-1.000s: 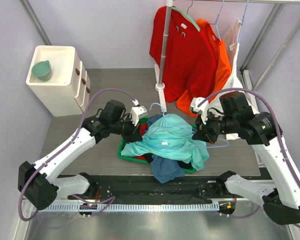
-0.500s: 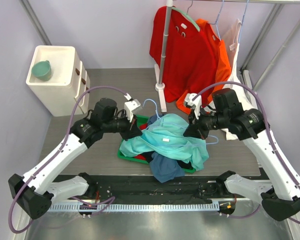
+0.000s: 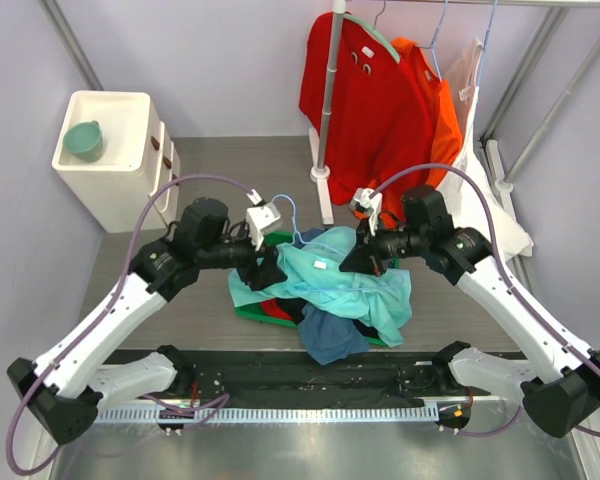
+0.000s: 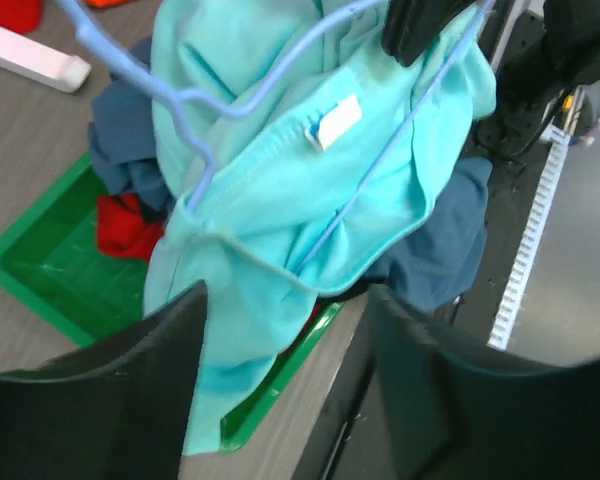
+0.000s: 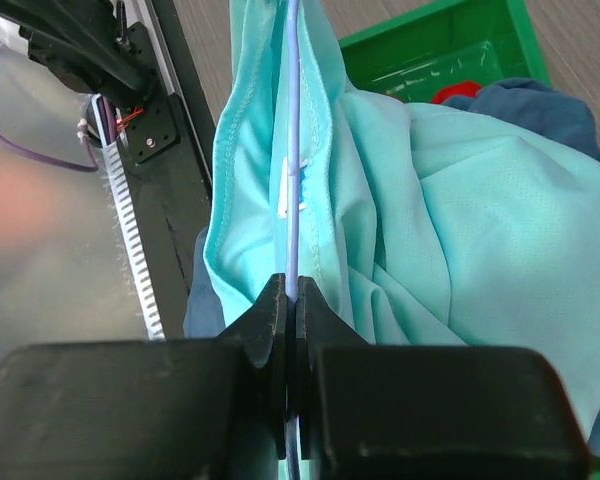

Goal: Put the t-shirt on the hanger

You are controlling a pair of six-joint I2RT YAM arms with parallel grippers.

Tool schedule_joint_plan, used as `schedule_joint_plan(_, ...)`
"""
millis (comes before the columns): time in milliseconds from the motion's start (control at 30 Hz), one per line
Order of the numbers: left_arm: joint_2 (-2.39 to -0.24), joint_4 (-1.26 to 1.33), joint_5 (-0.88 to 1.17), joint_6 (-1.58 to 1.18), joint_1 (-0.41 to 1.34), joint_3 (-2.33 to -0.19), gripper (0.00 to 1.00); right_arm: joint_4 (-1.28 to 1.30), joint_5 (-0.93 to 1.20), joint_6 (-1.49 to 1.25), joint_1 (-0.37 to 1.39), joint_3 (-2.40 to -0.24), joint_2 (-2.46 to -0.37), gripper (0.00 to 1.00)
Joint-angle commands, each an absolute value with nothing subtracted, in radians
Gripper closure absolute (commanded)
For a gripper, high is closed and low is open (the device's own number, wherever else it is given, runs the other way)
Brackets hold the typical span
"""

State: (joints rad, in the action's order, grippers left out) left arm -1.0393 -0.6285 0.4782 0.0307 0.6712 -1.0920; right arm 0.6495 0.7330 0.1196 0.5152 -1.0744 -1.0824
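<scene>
Right gripper (image 5: pixel 290 300) pinches the hanger (image 5: pixel 292 150) wire; left gripper (image 4: pixel 285 300) gapes over the t-shirt (image 4: pixel 270 210). Best to steady that wire and feed the collar on slowly.

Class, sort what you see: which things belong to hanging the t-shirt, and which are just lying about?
Job: t-shirt, hanger, right end effector gripping the hanger.
Lying about: green tray, dark blue garment, red shirt, orange shirt, white drawers, teal cup.

T-shirt (image 3: pixel 350 288): plain aqua w/ white label (image 4: pixel 337 120). Hanger (image 5: pixel 292 150): pale blue. Tray (image 4: pixel 50 270): green. Garment (image 3: pixel 330 340): slate blue. Back: red shirt (image 3: pixel 365 110), orange shirt (image 3: pixel 442 130). Cabinet (image 3: pixel 120 185) white, cup (image 3: pixel 83 140) teal. Table (image 3: pixel 220 165): grey wood-grain. Arms (image 3: pixel 100 335): white + blk.
</scene>
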Motion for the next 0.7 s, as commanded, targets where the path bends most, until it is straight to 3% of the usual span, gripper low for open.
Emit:
schedule_joint_plan(0,-0.896,-0.802,0.541,0.305,0.577,-1.132,0.28,0.472,0.778,0.141,0.520,-1.031,-0.993,0.99)
schedule_joint_plan(133,-0.874,-0.877,0.569,0.491,0.491,-1.104,0.26,0.472,0.788,0.192,0.520,-1.015,-0.971,0.99)
schedule_joint_plan(433,-0.979,-0.723,0.764,0.663,0.413,-1.082,0.28,0.480,0.822,0.276,0.523,-1.042,-0.989,0.99)
schedule_joint_plan(533,-1.022,-0.707,0.836,0.689,0.414,-1.088,0.32,0.473,0.824,0.296,0.538,-1.051,-1.009,0.99)
schedule_joint_plan(667,-1.083,-0.709,0.844,0.683,0.468,-1.112,0.53,0.430,0.818,0.296,0.564,-1.066,-1.035,0.99)
